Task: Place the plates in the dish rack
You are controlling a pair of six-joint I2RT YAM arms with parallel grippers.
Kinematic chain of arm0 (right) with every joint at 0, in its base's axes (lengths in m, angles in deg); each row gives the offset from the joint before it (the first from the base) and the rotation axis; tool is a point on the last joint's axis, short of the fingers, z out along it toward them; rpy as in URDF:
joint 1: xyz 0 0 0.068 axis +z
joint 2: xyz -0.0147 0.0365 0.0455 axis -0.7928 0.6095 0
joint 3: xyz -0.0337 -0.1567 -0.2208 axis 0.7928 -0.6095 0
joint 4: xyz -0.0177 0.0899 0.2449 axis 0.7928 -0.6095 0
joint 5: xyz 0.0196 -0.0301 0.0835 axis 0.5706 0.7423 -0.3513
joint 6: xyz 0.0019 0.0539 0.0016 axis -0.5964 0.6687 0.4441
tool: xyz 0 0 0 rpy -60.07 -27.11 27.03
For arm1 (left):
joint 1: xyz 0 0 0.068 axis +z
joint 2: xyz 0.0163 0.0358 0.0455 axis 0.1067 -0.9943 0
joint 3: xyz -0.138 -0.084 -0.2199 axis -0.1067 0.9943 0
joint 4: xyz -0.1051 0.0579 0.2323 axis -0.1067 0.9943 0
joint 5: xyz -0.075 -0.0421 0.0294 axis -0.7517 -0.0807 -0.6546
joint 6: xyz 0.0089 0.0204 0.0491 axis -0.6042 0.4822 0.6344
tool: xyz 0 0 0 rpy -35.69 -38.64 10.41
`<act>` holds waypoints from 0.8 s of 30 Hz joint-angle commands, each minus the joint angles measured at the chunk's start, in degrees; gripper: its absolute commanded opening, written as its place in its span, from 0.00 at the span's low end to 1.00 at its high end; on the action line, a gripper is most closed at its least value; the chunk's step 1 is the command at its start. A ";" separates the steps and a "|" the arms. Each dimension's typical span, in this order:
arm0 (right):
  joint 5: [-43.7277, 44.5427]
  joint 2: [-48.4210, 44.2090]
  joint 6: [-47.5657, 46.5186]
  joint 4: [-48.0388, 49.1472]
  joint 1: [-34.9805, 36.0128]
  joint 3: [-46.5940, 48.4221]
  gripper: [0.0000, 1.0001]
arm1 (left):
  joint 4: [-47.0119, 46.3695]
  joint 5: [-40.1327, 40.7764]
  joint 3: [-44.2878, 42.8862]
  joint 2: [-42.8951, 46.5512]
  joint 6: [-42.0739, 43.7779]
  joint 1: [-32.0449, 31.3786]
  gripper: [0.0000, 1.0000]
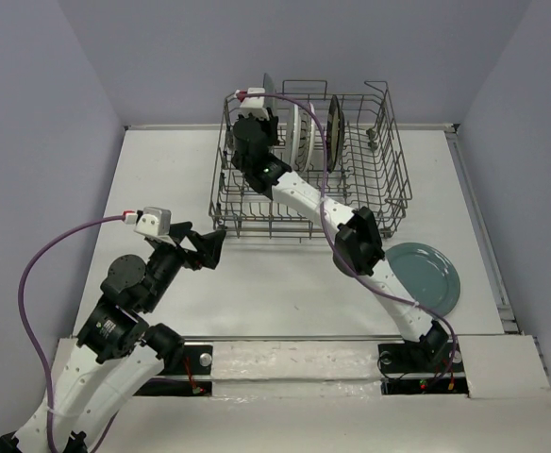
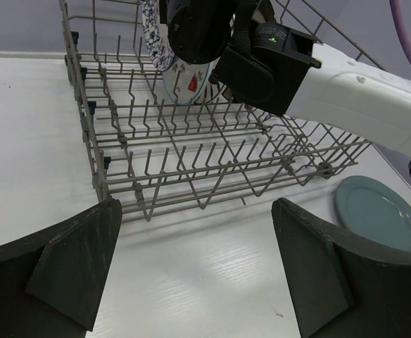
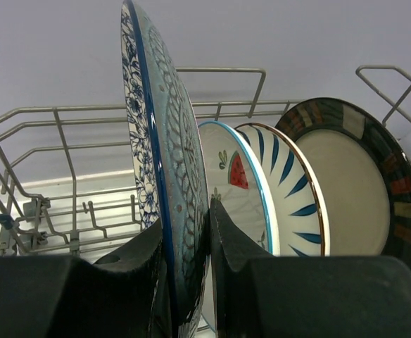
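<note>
Fingers (image 3: 86,296) of the right gripper (image 3: 188,232) are clamped on the near rim of the blue floral plate (image 3: 156,162), which is held upright in the 10 o'clock corner of the dish rack (image 1: 389,189). Whether it sits between tines cannot be told. Beside it toward 3 o'clock in the right wrist view stand three more on edge: the fruit-motif plate (image 3: 237,183), the navy-striped plate (image 3: 286,183) and the dark-rimmed plate (image 3: 346,190). The rack occupies the 12 o'clock end of the table (image 1: 257,293). The teal-grey plate (image 1: 426,274) lies flat on the table at 4 o'clock from the rack. The left gripper (image 1: 208,247) hovers at 7 o'clock from the rack — fingers wide apart, holding nothing.
</note>
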 commanded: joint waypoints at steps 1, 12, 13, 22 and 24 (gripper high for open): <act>-0.94 -2.70 4.37 9.24 0.33 5.41 0.07 | -2.50 1.10 0.23 -0.47 0.71 -0.22 0.99; -4.55 -2.70 3.23 10.46 0.85 7.35 0.07 | -2.59 0.66 0.23 -0.47 0.71 -0.04 0.99; -4.46 -2.88 3.23 10.46 0.85 7.00 0.07 | -2.76 0.49 0.23 -0.47 0.71 -0.04 0.99; -3.14 -0.07 6.22 8.71 0.85 6.56 0.07 | -2.59 0.40 0.23 -0.65 0.71 0.22 0.99; -3.05 0.63 7.01 8.27 0.85 6.47 0.07 | -2.59 0.31 0.23 -0.65 0.79 0.14 0.99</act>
